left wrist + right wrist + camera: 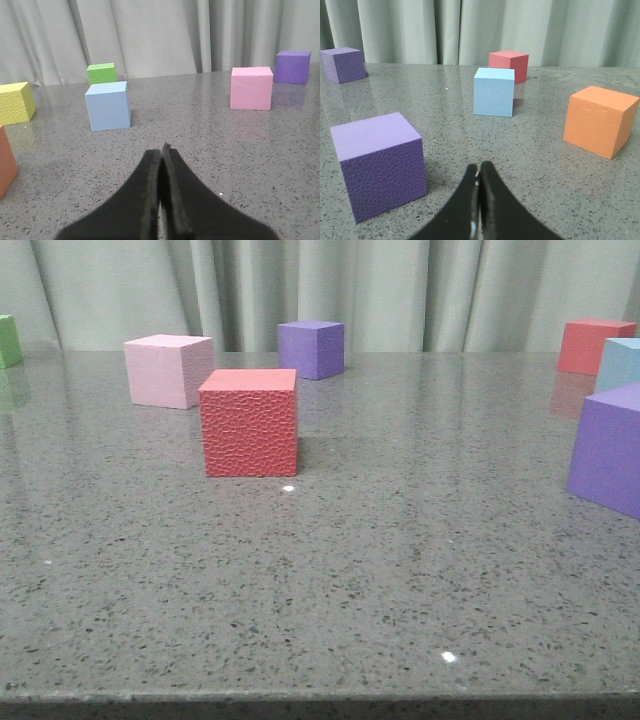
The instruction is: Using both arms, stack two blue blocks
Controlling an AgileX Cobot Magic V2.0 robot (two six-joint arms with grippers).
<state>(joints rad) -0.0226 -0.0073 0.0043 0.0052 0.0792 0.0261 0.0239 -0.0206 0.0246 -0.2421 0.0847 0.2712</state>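
Note:
One light blue block (108,106) stands on the table ahead of my left gripper (162,148), which is shut and empty, well short of it. The other light blue block (494,92) stands ahead of my right gripper (480,166), also shut and empty, with table between them. In the front view only a part of this blue block (620,363) shows at the right edge, behind a purple cube (608,448). Neither gripper shows in the front view.
A red textured cube (249,422), a pink cube (167,370) and a purple cube (311,349) stand mid-table. A purple cube (378,163) sits close beside the right gripper, an orange cube (601,120) on the other side, a red cube (508,64) behind. Yellow (16,102), green (101,73) and orange (7,161) cubes stand near the left blue block.

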